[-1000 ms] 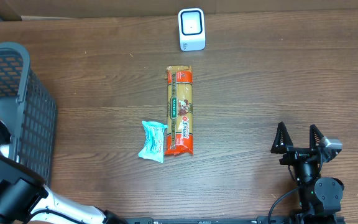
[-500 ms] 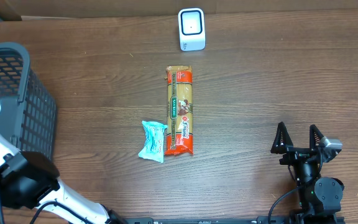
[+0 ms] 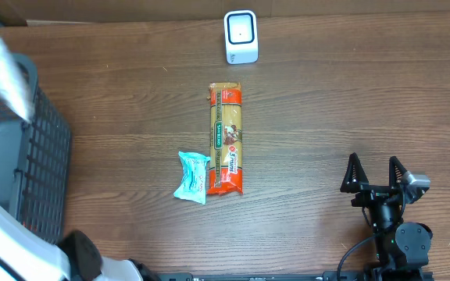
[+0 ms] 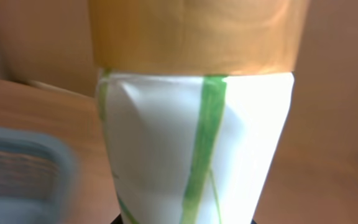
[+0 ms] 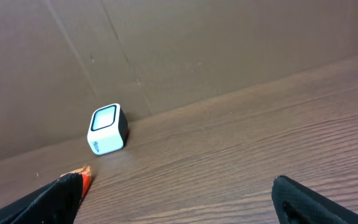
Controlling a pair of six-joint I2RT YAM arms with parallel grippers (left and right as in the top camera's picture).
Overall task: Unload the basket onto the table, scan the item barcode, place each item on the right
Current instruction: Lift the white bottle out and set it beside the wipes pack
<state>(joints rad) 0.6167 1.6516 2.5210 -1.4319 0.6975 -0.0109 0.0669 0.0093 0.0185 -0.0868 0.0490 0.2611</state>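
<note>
Grey mesh forms the basket (image 3: pixel 49 148) at the left edge of the wooden surface (image 3: pixel 326 101). Beside and over it we see the left arm (image 3: pixel 14 250), close to the overhead camera and blurred. Its wrist camera is filled by a white pouch (image 4: pixel 166 155) with green stripes and a gold-brown band. The pouch's long axis runs straight up that view, banded end pointing away from the wrist. The left jaws are closed down on its near end, though their fingers lie below the frame edge. Mid-surface, a teal packet (image 3: pixel 191 177) touches the near left side of a long pasta packet (image 3: pixel 226 140), which lies lengthwise pointing toward the white scanner (image 3: pixel 241 36) by the far wall. At the right, the right jaws stand spread fully wide, gripping nothing, well apart from the packets.
</note>
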